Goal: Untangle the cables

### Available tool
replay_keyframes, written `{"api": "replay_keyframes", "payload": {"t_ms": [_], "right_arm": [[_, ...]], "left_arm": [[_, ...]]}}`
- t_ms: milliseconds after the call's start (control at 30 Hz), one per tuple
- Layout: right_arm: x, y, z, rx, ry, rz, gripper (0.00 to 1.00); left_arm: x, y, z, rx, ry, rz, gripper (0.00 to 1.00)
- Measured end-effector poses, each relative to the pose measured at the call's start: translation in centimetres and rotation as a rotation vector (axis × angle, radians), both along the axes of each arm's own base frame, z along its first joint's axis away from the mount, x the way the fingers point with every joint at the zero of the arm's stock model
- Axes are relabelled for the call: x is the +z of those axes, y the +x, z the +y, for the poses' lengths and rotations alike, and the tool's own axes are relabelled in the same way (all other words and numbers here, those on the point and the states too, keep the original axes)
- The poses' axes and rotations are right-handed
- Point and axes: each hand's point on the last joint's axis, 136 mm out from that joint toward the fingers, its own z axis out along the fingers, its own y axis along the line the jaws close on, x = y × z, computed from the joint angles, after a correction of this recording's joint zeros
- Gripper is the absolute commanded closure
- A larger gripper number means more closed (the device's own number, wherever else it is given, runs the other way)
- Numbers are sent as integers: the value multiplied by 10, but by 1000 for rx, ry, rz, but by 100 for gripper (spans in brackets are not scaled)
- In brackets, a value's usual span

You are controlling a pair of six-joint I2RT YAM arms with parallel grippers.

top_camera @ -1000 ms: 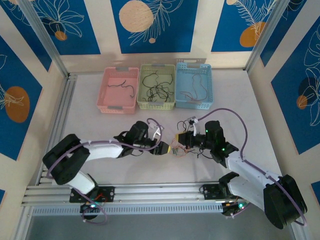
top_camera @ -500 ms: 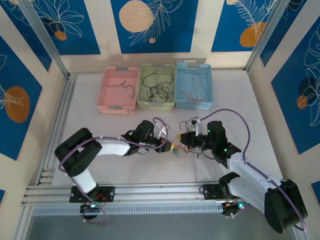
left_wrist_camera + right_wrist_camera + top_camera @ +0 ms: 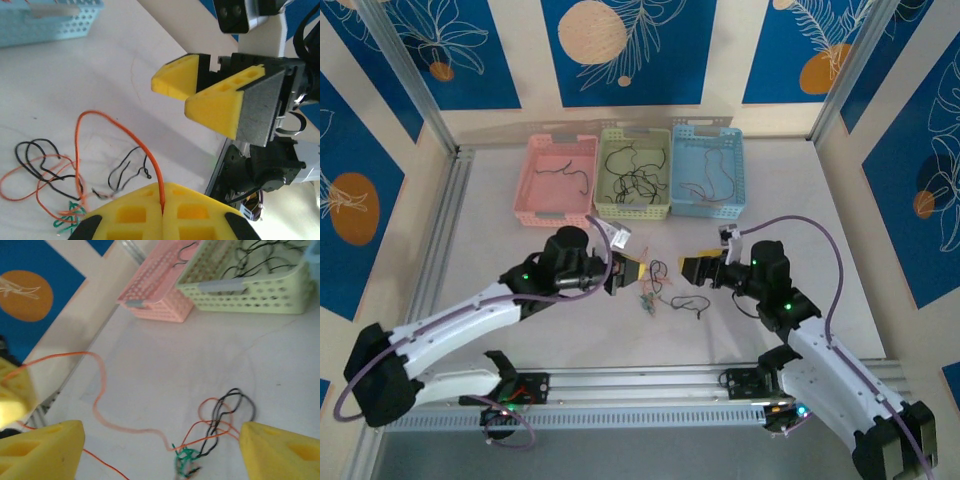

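Note:
The cables [image 3: 665, 295] lie as a small knot of orange, black and green wires on the white table between my arms. My left gripper [image 3: 625, 270] sits just left of the knot. In the left wrist view it [image 3: 162, 202] is shut on an orange cable [image 3: 117, 127] that arcs up from the tangle [image 3: 55, 182]. My right gripper [image 3: 700, 268] hangs right of the knot, open, with nothing between its fingers. In the right wrist view the tangle [image 3: 215, 432] shows beyond its open fingers, and the orange cable [image 3: 100, 385] runs off to the left.
Three baskets stand in a row at the back, each with loose wires inside: pink [image 3: 558, 180], green [image 3: 634, 173] and blue [image 3: 708, 170]. An aluminium rail [image 3: 620, 385] runs along the near table edge.
Both grippers were close together at the knot. The left one has lifted up, pulling out the orange cable. The right one has opened and backed off to the right.

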Motion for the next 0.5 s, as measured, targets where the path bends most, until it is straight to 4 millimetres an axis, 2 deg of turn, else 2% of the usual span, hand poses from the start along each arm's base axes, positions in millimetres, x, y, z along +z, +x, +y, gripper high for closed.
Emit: {"api": "replay_keyframes", "payload": {"t_ms": [100,367,500], "right_arm": [[-4,6,-9,-64,-30,26,23],[-54,11,-15,-119,-120,257,34],[-67,10,-15,-125,-142,320,38]], "left_arm": [[18,-1,13,29,13,-32,100],[54,-12,37,58,40,-80,100],[75,-18,48,72,28,-107,100]]}}
